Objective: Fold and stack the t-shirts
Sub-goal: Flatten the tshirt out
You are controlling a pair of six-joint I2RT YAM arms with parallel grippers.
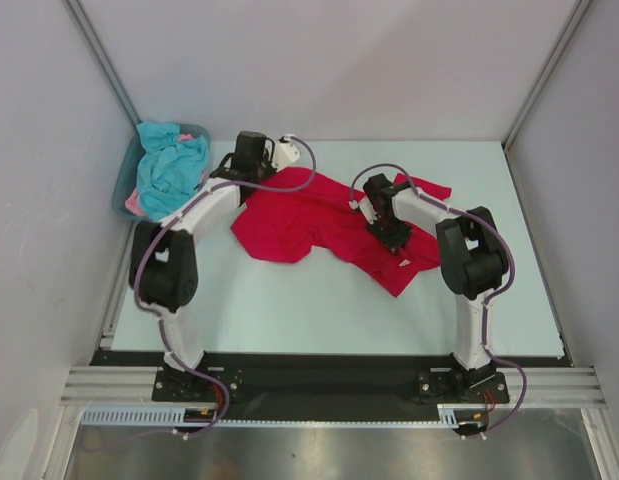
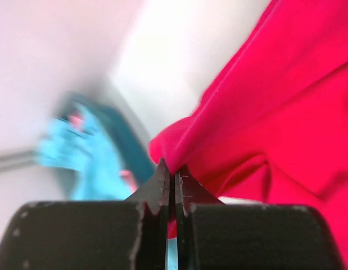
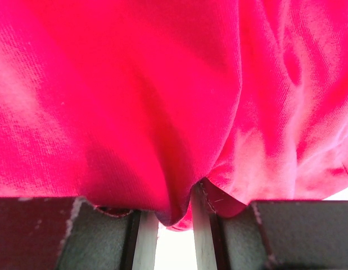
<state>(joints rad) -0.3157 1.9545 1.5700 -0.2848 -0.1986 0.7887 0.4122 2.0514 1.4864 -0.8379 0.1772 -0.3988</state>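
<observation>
Red t-shirt (image 1: 299, 225) spread long axis L-R btwn arms: left gripper (image 2: 174, 171) pinched tight on far-left edge, right gripper (image 3: 174, 211) narrow, nipping a fold nr right end

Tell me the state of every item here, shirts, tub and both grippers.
Crimson red cloth t-shirt: crumpled, unfolded, on the table.
Turquoise-blue cloth t-shirt: bunched in the tub, unfolded.
Pink cloth t-shirt: mostly hidden under the turquoise one.
Grey-blue plastic tub: upright, holding both.
Left gripper: shut on the red t-shirt's edge.
Right gripper: part open on a red fold.
</observation>
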